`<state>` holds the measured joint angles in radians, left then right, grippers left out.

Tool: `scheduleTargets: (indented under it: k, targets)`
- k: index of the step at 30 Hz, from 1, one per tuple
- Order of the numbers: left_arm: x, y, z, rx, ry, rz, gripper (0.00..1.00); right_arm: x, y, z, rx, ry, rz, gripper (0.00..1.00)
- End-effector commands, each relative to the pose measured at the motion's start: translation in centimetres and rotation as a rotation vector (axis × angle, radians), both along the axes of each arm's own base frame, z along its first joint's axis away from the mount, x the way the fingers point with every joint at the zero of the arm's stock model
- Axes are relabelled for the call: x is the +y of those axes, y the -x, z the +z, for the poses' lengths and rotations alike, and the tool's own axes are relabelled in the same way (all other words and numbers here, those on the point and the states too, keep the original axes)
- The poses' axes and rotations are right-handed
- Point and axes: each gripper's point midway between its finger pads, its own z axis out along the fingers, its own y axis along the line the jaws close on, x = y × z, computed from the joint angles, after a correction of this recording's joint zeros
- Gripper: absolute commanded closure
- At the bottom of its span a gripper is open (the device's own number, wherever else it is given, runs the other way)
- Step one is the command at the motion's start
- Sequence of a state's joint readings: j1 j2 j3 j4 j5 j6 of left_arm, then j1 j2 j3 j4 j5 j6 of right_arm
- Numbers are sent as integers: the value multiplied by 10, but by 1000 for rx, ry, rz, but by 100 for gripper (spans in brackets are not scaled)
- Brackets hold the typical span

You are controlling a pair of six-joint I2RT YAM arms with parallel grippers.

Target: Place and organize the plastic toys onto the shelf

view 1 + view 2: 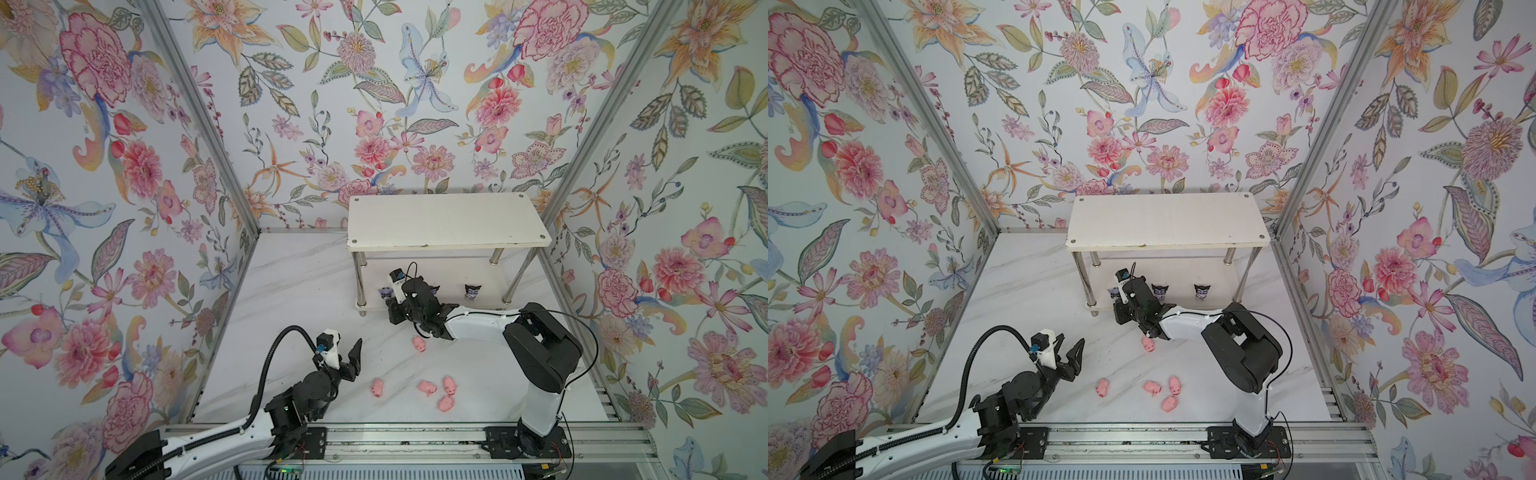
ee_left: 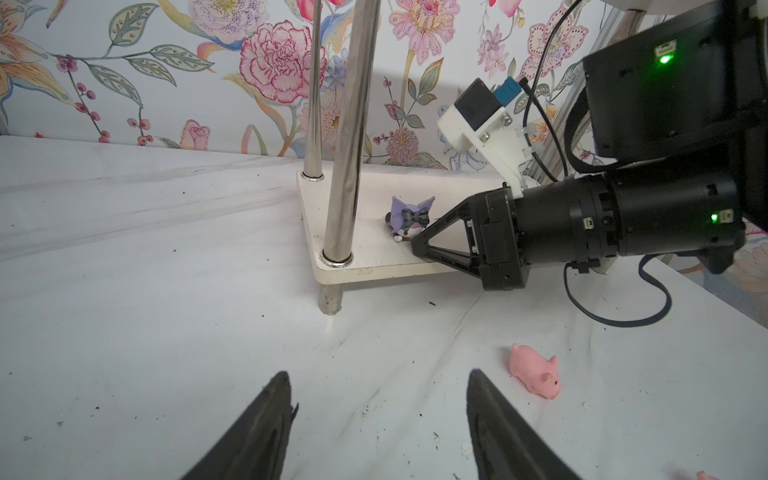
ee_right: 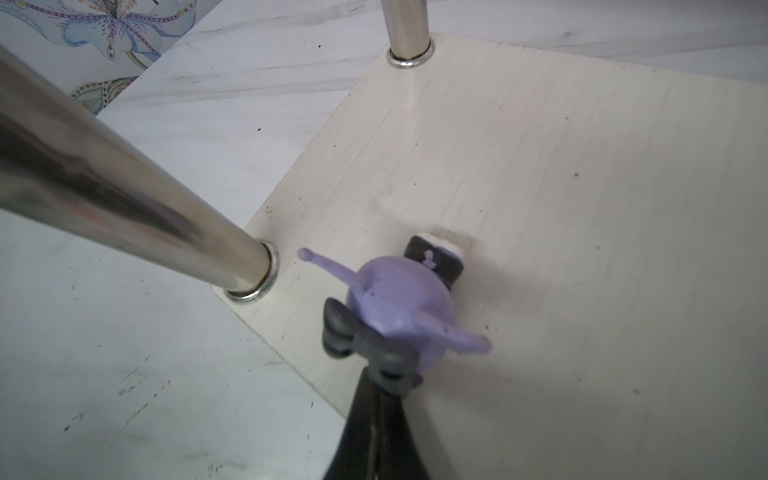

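Noted left gripper (image 2: 378, 374) with fingers (image 2: 257, 424) spread apart over white marble table (image 2: 145, 291). Found shelf (image 2: 365, 262) straight ahead: lower board on chrome legs (image 2: 349, 145), purple figurine (image 2: 409, 216) close behind nearest leg. Recorded right gripper (image 2: 415, 245) ahead, to the tool's right, jaws together, tip touching figurine. Logged pink pig (image 2: 536, 372) on table just beside right finger.

White-shelled arms (image 1: 473, 328) with black joints (image 1: 540, 349), a ribbed black cable (image 1: 264, 374), green lights (image 2: 665, 59).
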<state>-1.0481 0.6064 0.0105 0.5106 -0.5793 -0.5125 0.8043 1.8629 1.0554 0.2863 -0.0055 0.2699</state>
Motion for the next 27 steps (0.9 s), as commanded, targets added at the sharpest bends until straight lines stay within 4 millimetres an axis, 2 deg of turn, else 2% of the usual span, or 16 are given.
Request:
scheduleTargets:
  k: [1, 5, 8, 12, 14, 18, 21, 24, 27]
  targets:
    - [19, 8, -56, 56, -110, 5, 32, 6, 0, 4, 9, -30, 8, 100]
    - [18, 8, -56, 56, -113, 0, 32, 2, 15, 7, 7, -23, 20, 100]
    - [16, 8, -54, 54, -106, -7, 32, -8, 32, 22, -19, -8, 21, 100]
    - [14, 8, -47, 44, -106, -16, 32, -40, 63, 42, -57, 40, -16, 100]
    - [11, 7, -43, 41, -109, -24, 33, -65, 78, 44, -52, 77, -62, 94]
    - [2, 8, -39, 47, -131, -62, 38, -125, 110, 30, 19, 168, -161, 72]
    - [-9, 9, -39, 67, -180, -110, 39, -160, 136, 12, 100, 203, -210, 64]
    - [-19, 10, -42, 86, -238, -159, 39, -184, 159, -7, 183, 193, -260, 61]
    - [-25, 10, -47, 86, -273, -185, 38, -193, 176, -21, 246, 141, -291, 56]
